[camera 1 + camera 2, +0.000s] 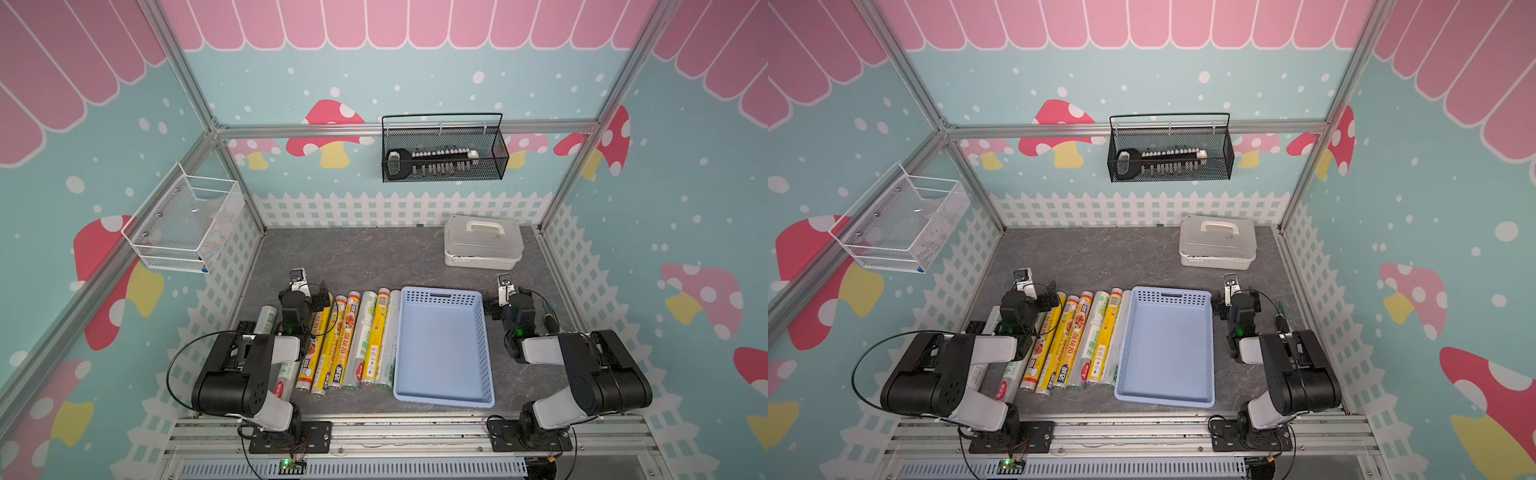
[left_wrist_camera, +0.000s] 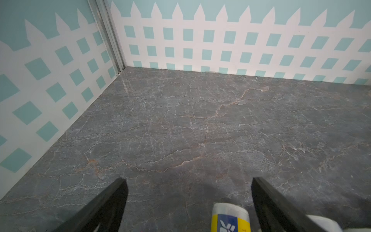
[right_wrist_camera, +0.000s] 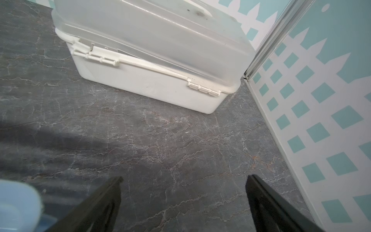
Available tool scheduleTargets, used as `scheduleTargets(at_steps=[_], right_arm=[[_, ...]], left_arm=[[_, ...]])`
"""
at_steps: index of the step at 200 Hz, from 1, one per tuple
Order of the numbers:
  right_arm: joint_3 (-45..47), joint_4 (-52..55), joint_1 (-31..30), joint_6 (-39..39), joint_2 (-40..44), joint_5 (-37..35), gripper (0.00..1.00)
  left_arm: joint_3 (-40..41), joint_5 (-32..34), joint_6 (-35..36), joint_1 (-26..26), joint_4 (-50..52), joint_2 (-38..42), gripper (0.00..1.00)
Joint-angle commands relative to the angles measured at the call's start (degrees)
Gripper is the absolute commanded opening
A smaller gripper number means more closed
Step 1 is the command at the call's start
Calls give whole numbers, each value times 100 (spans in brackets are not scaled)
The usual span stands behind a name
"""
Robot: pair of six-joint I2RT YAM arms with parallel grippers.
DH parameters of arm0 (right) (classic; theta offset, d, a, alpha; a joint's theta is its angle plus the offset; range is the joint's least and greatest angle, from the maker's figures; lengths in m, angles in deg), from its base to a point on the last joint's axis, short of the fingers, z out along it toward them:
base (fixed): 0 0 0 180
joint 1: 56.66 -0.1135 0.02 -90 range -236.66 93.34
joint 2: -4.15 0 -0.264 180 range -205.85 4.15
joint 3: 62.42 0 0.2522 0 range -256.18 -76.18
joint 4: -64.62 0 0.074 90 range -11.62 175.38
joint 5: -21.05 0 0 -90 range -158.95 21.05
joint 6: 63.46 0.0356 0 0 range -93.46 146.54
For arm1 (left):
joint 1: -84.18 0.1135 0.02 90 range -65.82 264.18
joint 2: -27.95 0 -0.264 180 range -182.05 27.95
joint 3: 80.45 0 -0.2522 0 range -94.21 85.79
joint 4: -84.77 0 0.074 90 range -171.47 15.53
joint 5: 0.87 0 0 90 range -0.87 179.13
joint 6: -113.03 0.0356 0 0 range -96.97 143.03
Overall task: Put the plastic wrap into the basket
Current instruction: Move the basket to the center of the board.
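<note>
Yellow plastic wrap rolls (image 1: 377,332): printed food pictures, blue patches, white lettering.
Clear-white plastic wrap rolls (image 1: 362,332): green labels.
Shallow rectangular light-blue plastic basket (image 1: 441,297): plain floor, rows of small perforations in the sides.
Stone-look tabletop (image 1: 374,257): dark grey, white and rust veins.
Printed wall panels (image 1: 415,83): teal with white dots, white picket fence, red white-spotted mushrooms on yellow stems, pink scalloped band above.
Wire-mesh wall basket (image 1: 494,160): black.
Wire-mesh side basket (image 1: 166,226): white.
Lidded plastic box (image 1: 482,253): white base, frosted translucent lid.
</note>
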Motion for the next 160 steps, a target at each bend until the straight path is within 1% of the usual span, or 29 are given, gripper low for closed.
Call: scheduleTargets(at_steps=[1,80,116,134,150,160], right_arm=[[-90,-56,20,78,0,-4,99],[-24,-146,20,65,24,5,99],[139,-421,20,43,131,67,99],[111,-193,20,43,334,75,99],[43,291,20,92,656,-14,99],[-23,622,20,185,880,-159,99]], left_arm=[[-88,-100,39,34,25,7,99],[3,-147,52,35,-92,78,99],[206,79,-74,46,72,677,99],[242,178,-142,55,238,931,99],[148,267,-279,56,932,1457,99],[141,268,-307,59,1108,1746,99]])
